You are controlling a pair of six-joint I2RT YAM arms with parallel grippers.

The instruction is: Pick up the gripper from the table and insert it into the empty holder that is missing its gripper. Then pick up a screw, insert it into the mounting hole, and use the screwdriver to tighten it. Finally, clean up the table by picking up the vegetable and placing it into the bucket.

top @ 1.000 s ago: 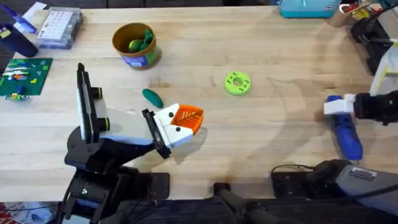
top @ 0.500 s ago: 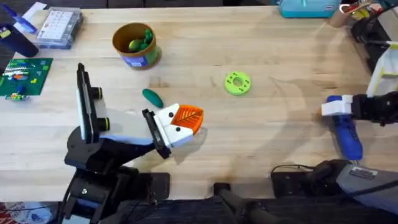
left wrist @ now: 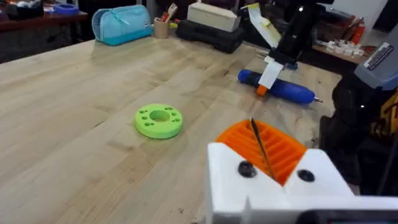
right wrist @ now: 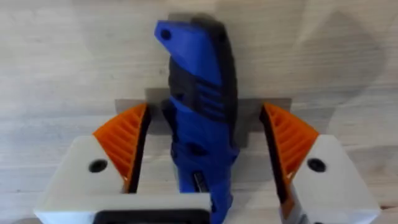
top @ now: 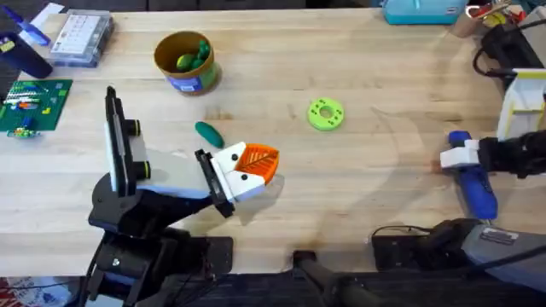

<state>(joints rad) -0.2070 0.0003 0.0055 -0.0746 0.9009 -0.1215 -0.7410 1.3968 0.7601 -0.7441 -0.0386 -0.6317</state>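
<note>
Since the earlier frames, the right pincer (top: 461,157) had shifted slightly left and nearer over the screwdriver (top: 475,181), while everything else on the table (top: 384,77) had kept its place. One screwdriver lay flat near the right edge of the table. In the right wrist view its blue body (right wrist: 200,112) ran between the two orange-padded fingers (right wrist: 124,142), which stood spread on either side of it with gaps showing, so the right pincer (right wrist: 205,146) straddled the tool without pinching it.

The left pincer (top: 252,166) was raised over the middle-left of the table, its two white fingers pressed together with the orange pads meeting and nothing between them; the left wrist view showed the same closed pads (left wrist: 264,146).

One dark-green vegetable (top: 208,133) lay on the table just beyond the left pincer, a little to its left. One ochre bucket (top: 187,61) stood farther back and left, with green pieces inside it whose number I could not tell. One lime-green ring (top: 326,113) lay near the middle of the table, well apart from both pincers. One clear compartment box (top: 82,37) rested at the far left corner.
</note>
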